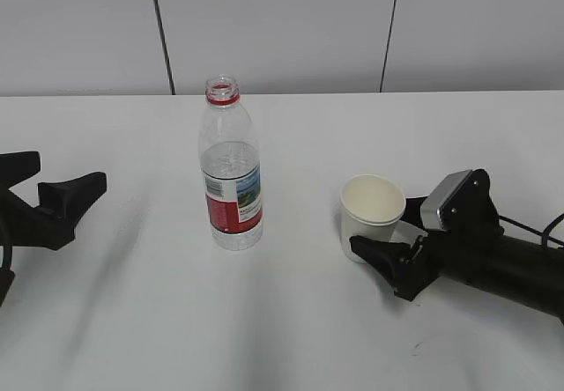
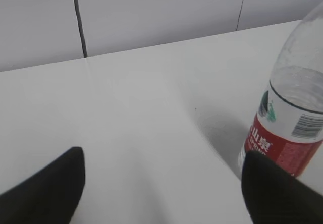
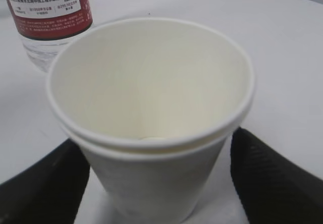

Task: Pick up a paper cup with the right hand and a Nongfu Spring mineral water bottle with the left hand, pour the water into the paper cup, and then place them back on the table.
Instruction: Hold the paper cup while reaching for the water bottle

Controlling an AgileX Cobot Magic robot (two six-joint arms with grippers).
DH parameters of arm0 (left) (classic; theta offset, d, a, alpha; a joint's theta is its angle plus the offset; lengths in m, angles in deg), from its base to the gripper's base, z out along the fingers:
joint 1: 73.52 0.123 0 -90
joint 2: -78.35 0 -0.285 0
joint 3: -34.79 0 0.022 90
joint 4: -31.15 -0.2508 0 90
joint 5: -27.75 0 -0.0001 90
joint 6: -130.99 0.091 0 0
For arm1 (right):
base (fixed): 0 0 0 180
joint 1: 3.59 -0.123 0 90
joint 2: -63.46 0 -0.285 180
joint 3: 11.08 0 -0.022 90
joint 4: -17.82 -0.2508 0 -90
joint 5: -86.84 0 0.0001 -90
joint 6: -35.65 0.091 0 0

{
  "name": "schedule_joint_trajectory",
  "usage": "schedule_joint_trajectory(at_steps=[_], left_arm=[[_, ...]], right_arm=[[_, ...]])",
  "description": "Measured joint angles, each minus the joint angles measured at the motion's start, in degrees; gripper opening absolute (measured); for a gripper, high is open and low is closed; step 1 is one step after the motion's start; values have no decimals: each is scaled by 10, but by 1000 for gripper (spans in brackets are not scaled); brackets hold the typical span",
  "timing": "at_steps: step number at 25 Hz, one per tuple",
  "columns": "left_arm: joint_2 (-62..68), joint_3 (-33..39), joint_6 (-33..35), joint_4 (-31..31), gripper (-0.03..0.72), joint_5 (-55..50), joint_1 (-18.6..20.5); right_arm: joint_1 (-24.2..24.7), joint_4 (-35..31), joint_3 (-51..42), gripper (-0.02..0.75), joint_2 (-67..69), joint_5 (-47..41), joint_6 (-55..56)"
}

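Right wrist view — right hand open astride paper cup

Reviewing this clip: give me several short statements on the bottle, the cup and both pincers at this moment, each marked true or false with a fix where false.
1. The Nongfu Spring mineral water bottle stands upright with no cap. True.
2. The paper cup lies on its side. False: it stands upright on the table, mouth up.
3. The right pincer has the cup between its fingers. True: the right wrist view shows a finger on each side of the cup.
4. The left pincer is clamped on the bottle. False: it is open and clear of the bottle, to its left.
5. The bottle is completely full. False: water reaches only partway up.
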Motion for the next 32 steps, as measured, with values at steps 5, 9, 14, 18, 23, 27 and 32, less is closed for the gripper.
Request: schedule_joint_trajectory(at_steps=[5,9,14,18,23,27,32], left_arm=[[0,0,0,0,568,0,0],[0,0,0,0,568,0,0],[0,0,0,0,568,0,0],[0,0,0,0,568,0,0],[0,0,0,-1,568,0,0],[0,0,0,-4,568,0,0],[0,0,-1,-19,568,-1,0]], right_arm=[[0,5,1,650,22,1,18],[0,5,1,647,29,1,21],[0,4,5,635,33,1,22],[0,4,5,607,33,1,23],[0,5,9,554,33,1,23],[0,5,9,518,33,1,23],[0,5,9,447,33,2,23]])
